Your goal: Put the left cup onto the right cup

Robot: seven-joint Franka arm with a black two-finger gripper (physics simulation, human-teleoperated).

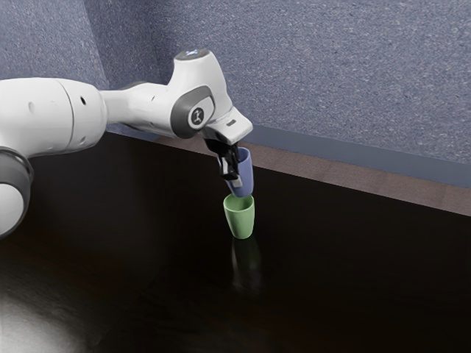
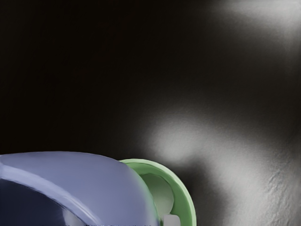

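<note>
- Starting at the exterior view's left: your white arm [image 1: 88, 110] comes in over the dark glossy table [image 1: 110, 294] and reaches toward the right, with the wrist bent downward.
- Your gripper [image 1: 232, 173] hangs around the middle of the frame. The black fingers are only a little way apart, pinching the wall of the blue cup [image 1: 247, 176] near its rim, so you've got a grip on it.
- The blue cup is off the table and tilted, with its mouth up toward the hand. Its base dips right at the mouth of the green cup [image 1: 239, 217].
- Can't tell from the side view whether the blue base is actually touching the green rim or just sitting inside it.
- The green cup stands upright on the table directly under the blue one, and its reflection shows in the tabletop below it.
- In the wrist view, the blue cup [image 2: 70, 188] is a big rounded shape right under the hand. The green cup [image 2: 183, 188] peeks out beside it, rim and part of the inside visible, so the two overlap but aren't lined up dead center.
- Off to the exterior view's right, the table runs on, with a blue-grey wall [image 1: 353, 66] behind it.
</note>
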